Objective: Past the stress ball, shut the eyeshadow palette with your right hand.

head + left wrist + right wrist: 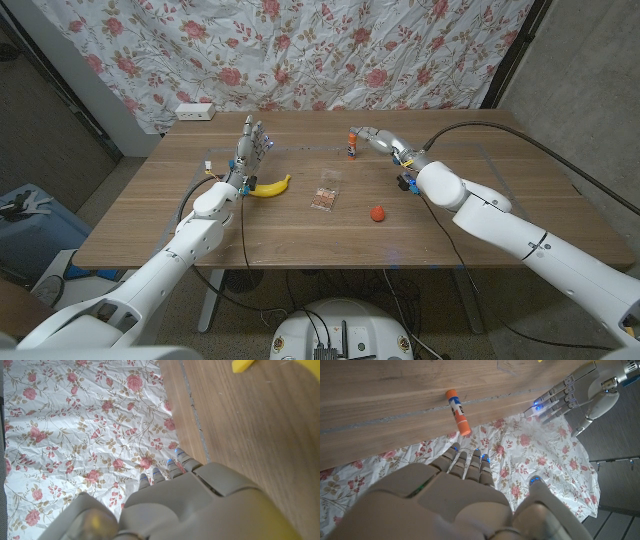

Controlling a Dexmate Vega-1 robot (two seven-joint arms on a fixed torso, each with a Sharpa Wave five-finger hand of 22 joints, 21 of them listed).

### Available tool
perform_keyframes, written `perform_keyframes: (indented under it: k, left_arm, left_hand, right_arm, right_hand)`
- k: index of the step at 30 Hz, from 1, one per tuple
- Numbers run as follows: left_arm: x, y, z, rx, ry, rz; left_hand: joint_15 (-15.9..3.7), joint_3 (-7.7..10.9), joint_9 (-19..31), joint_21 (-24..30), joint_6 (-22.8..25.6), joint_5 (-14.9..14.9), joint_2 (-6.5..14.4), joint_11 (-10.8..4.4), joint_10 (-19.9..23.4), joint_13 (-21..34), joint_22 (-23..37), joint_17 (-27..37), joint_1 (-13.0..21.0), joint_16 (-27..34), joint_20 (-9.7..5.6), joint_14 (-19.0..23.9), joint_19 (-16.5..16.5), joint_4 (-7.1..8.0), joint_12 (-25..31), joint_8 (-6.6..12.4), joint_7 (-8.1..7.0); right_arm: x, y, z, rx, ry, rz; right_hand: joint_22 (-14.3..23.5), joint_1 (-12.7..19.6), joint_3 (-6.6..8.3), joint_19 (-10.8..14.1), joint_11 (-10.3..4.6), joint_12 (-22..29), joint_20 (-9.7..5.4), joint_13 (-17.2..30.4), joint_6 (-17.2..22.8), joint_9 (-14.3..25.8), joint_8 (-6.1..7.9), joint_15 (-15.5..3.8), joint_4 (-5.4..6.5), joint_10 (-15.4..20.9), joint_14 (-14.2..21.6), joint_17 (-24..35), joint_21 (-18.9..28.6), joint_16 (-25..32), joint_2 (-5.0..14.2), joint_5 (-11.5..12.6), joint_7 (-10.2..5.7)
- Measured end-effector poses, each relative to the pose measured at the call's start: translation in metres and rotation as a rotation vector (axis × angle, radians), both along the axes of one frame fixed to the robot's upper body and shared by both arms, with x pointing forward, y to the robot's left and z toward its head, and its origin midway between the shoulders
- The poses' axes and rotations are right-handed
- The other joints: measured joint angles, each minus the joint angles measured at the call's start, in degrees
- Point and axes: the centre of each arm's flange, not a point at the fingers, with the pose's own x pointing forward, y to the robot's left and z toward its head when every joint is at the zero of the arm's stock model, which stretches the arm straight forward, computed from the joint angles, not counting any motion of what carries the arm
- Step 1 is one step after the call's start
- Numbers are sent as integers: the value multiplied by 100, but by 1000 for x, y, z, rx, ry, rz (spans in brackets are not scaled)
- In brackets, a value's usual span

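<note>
The eyeshadow palette (325, 198) is a small flat case with brownish pans, lying near the table's middle; I cannot tell how far its lid stands. A red stress ball (377, 213) sits to its right, nearer the front edge. My right hand (374, 138) hovers at the table's far side with its fingers stretched out and holding nothing, just beside an upright orange-and-white glue stick (352, 150). In the right wrist view the right hand (465, 490) reaches toward that glue stick (458, 411). My left hand (252, 142) stands upright with fingers spread, behind a banana (270, 186).
A white power strip (194, 111) lies at the table's far left corner. A floral cloth (330, 50) hangs behind the table. The left hand (575, 392) shows in the right wrist view. A yellow banana tip (242, 365) shows in the left wrist view beyond the left hand (190, 505).
</note>
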Motion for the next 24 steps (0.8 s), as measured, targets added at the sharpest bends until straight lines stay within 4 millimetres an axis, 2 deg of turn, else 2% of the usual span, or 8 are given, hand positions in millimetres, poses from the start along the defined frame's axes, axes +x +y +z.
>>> perform_keyframes:
  k: [10,11,13,15,20,24]
  left_arm:
    - [0,0,0,0,0,0]
    - [0,0,0,0,0,0]
    - [0,0,0,0,0,0]
    - [0,0,0,0,0,0]
    - [0,0,0,0,0,0]
    - [0,0,0,0,0,0]
  left_hand:
    - [0,0,0,0,0,0,0,0,0,0,0,0,0,0,0,0,0,0,0,0,0]
    - [0,0,0,0,0,0,0,0,0,0,0,0,0,0,0,0,0,0,0,0,0]
    - [0,0,0,0,0,0,0,0,0,0,0,0,0,0,0,0,0,0,0,0,0]
    - [0,0,0,0,0,0,0,0,0,0,0,0,0,0,0,0,0,0,0,0,0]
    - [0,0,0,0,0,0,0,0,0,0,0,0,0,0,0,0,0,0,0,0,0]
    - [0,0,0,0,0,0,0,0,0,0,0,0,0,0,0,0,0,0,0,0,0]
  right_arm:
    - [-5,15,6,-89,22,-21]
    - [-4,14,5,-100,30,-32]
    - [-5,19,7,-117,32,-33]
    - [-5,20,7,-135,45,-47]
    - [-6,31,11,-169,60,-50]
    - [-4,38,12,-211,105,-69]
  right_hand:
    - [-1,-36,-48,-101,-32,-22,-20,-48,-61,0,0,-10,48,-32,-96,-27,-23,0,23,0,0]
    - [-1,-98,-48,-101,-40,-22,-20,-48,-61,0,0,8,48,-41,-119,-27,-23,0,-37,0,0]
    - [-1,-104,-48,-102,-19,-44,-21,-48,-61,0,0,-5,48,-63,-170,-27,-23,0,-41,0,0]
    - [-1,-163,-48,-131,-19,-44,-51,-48,-61,0,0,10,48,-63,-197,-52,-37,0,18,0,0]
    - [-1,-163,-63,-237,-71,-65,-28,-71,-206,0,0,61,64,-204,-309,-76,-84,0,18,0,-21]
    - [-1,-224,-79,-286,-39,-65,21,-74,-228,0,-26,71,79,-247,-382,-80,-84,1,78,0,-3]
